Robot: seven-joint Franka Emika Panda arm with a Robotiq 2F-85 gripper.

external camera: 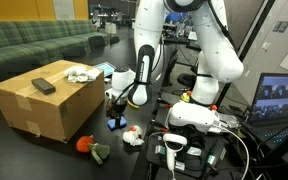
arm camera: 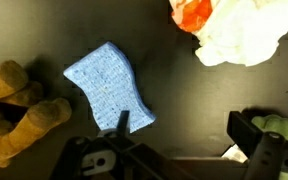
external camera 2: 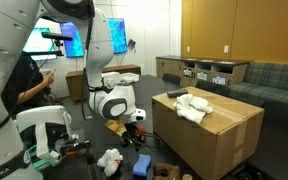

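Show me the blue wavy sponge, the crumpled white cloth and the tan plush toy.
blue wavy sponge point(arm camera: 109, 88), wrist view, middle of its top face
crumpled white cloth point(arm camera: 246, 38), wrist view, central folds
tan plush toy point(arm camera: 6, 110), wrist view, its body

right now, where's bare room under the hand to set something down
In the wrist view, bare dark surface lies between the blue sponge and the white crumpled cloth, and at the upper left above the tan plush toy. Crowded along the bottom, by the open hand and a green item.

The hand point(arm camera: 181, 128) (wrist view) covers the blue sponge's point(arm camera: 106, 85) lower edge.
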